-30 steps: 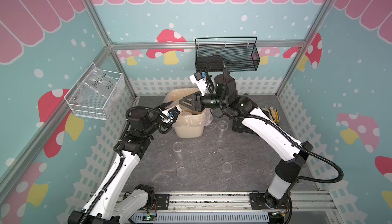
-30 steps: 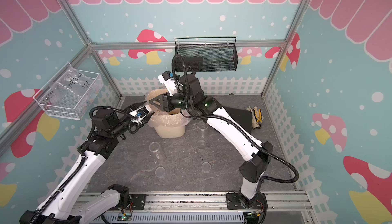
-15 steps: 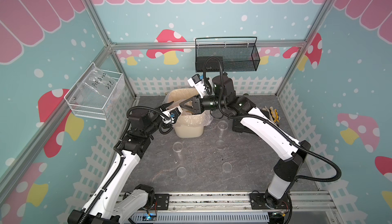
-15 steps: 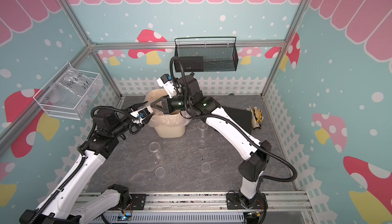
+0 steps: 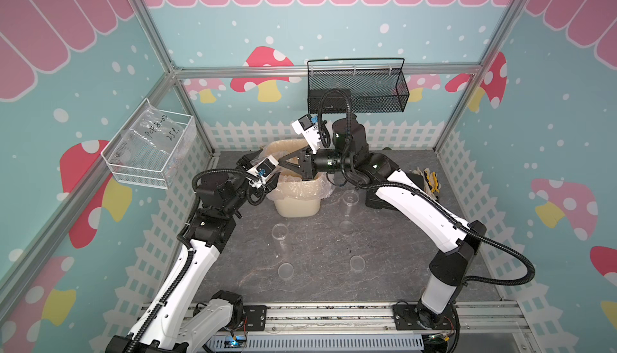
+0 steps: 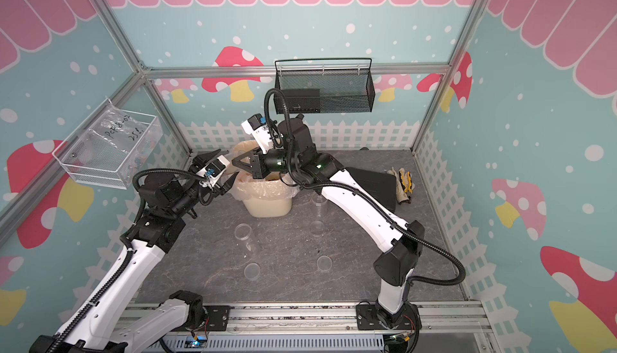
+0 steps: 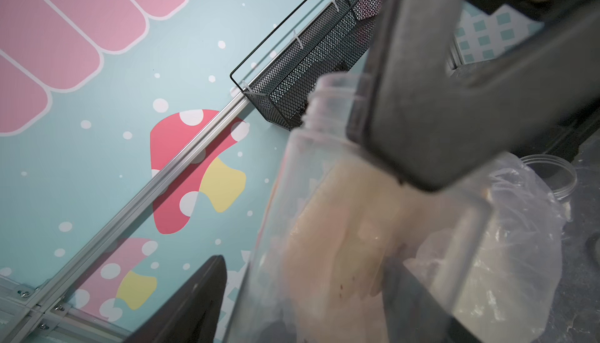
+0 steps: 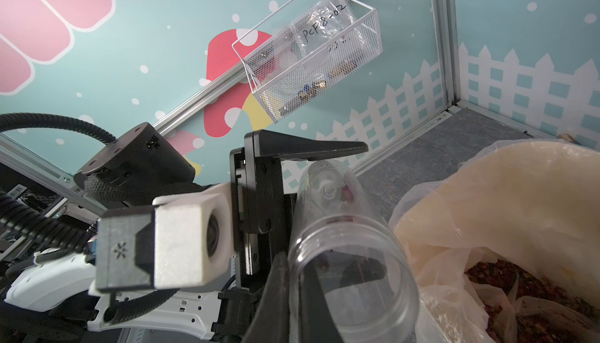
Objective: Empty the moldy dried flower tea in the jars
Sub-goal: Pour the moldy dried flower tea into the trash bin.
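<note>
Jar (image 8: 350,227) hanging sideways beside the bin (image 5: 297,204)
Right tool (image 8: 297,292) is clenching its rim; left tool (image 6: 228,163), released, is straddling its base.

Cream bin (image 5: 297,206) (w/ liner) below blk mesh wall basket (image 5: 374,100).

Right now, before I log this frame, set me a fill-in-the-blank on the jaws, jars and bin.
1. The jaws of the right gripper are ___ on the rim of the raised jar.
2. The jaws of the left gripper stand ___ around that jar.
3. Reddish dried flower tea lies inside the plastic-lined cream ___.
4. ___ other jars stand upright on the table.
Missing words: shut; open; bin; two.
</note>
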Motion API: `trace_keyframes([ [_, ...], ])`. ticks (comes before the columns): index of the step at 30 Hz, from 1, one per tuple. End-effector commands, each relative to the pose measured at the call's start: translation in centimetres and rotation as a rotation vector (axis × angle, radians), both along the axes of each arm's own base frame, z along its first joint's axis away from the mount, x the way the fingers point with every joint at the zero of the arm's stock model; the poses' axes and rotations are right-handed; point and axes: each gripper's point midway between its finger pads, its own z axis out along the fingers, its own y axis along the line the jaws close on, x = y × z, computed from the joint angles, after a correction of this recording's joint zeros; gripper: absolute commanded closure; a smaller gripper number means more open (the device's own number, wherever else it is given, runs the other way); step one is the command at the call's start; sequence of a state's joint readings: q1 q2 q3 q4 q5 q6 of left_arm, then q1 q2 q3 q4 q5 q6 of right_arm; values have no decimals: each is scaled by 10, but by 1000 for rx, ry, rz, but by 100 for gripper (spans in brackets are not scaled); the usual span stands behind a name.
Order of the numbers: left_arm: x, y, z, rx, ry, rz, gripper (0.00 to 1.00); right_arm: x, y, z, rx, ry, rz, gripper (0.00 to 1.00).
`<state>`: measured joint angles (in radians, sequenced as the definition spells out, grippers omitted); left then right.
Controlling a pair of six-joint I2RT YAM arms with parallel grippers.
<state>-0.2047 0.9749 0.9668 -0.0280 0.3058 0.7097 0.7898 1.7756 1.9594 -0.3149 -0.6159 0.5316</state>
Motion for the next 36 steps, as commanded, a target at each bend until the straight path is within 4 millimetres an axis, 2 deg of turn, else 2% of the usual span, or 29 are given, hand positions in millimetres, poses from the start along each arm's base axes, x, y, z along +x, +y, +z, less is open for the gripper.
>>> trace_keyframes([
  [1,-3,-2,12,-60,-29,-19,22,7,6,0,15,-25,5,100],
  [4,-1,-1,12,-68,-39,-12,19,12,5,-1,9,-37,-15,100],
  [10,-5,2,14,-86,-51,-7,3,26,2,-3,7,-54,-60,100],
  [18,-10,4,12,-114,-71,-7,2,39,0,-8,9,-51,-75,100],
  [22,-15,12,18,-184,-75,26,2,48,-4,-8,13,-58,-94,100],
  [24,-23,20,32,-302,-82,53,2,52,-7,-7,15,-63,-108,100],
  [28,-44,53,66,-798,-11,126,2,52,-10,0,37,-85,-112,100],
  [29,-49,61,71,-933,20,141,5,51,-11,2,45,-94,-112,100],
  [31,-55,72,71,-1169,134,166,12,50,-12,4,60,-104,-111,100],
  [33,-57,78,69,-1372,271,208,14,48,-13,7,74,-116,-112,100],
  [36,-58,72,67,-1556,446,210,13,46,-14,10,96,-129,-107,100],
])
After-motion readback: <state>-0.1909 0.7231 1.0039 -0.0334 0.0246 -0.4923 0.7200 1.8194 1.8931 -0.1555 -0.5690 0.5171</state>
